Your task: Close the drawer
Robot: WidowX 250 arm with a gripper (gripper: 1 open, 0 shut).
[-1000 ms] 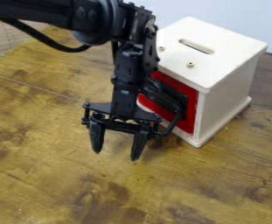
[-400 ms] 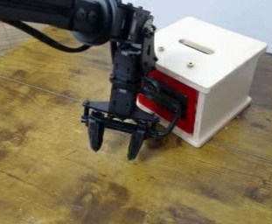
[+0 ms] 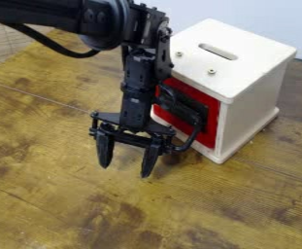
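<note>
I see 1 black robot arm (image 3: 82,24) reaching in from the upper left over a worn wooden desk (image 3: 62,195). Its hand (image 3: 124,163) points almost straight down, its 2 fingers spread apart with nothing between them, tips close above the desk. Just right of the hand sits 1 cream-white cabinet (image 3: 251,83) with 1 slot (image 3: 219,51) on top. The 1 red drawer (image 3: 192,105) is set in the cabinet's front face, its black wire handle (image 3: 184,126) sticking out beside the hand.
</note>
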